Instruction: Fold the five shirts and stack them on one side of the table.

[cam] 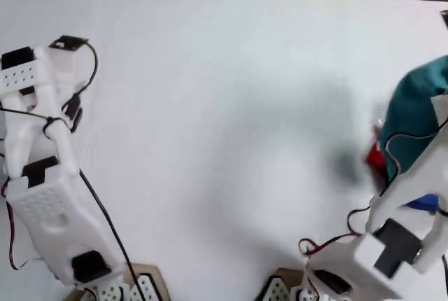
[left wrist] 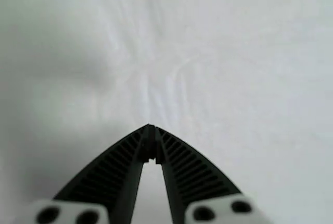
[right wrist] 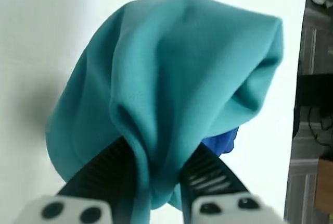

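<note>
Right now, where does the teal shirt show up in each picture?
High view: teal shirt at the right edge.
Left wrist view: white table cover beyond the shut left fingers.
Right wrist view: bunched up, pinched in the right fingers.
Shared landmark: the white table cover.

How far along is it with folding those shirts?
Early, it seems. The right hand grips a bunched teal shirt over a heap with blue cloth and red cloth near the table edge; nothing there looks folded. The left hand is shut, holding nothing, at the table. Folding and stacking are probably all still to do.
</note>
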`<action>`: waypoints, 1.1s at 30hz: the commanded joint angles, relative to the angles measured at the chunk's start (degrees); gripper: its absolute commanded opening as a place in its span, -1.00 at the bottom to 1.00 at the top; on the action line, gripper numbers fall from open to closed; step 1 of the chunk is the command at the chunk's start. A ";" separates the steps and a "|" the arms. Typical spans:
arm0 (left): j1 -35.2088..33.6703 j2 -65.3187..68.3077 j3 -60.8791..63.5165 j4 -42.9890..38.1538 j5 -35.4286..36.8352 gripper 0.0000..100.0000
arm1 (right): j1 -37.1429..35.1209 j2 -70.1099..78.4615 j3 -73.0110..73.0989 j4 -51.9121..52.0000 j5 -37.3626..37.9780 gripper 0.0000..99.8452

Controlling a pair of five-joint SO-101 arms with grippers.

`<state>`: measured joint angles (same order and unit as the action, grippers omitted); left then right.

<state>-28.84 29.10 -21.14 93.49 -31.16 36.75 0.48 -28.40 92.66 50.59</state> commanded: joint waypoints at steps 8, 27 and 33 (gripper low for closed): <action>0.79 -4.22 -0.40 -0.18 0.35 -0.96 | 9.27 14.20 -0.62 -12.62 2.73 -0.96; 0.88 -4.66 7.25 -2.99 0.35 -0.96 | 15.34 34.15 -10.11 -22.02 1.05 -0.74; 2.55 -4.66 7.43 -2.99 0.35 -0.96 | 14.55 33.80 -18.99 -12.18 -0.26 -0.28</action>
<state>-27.60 29.10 -13.41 90.59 -31.16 51.60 35.03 -40.44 76.92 51.38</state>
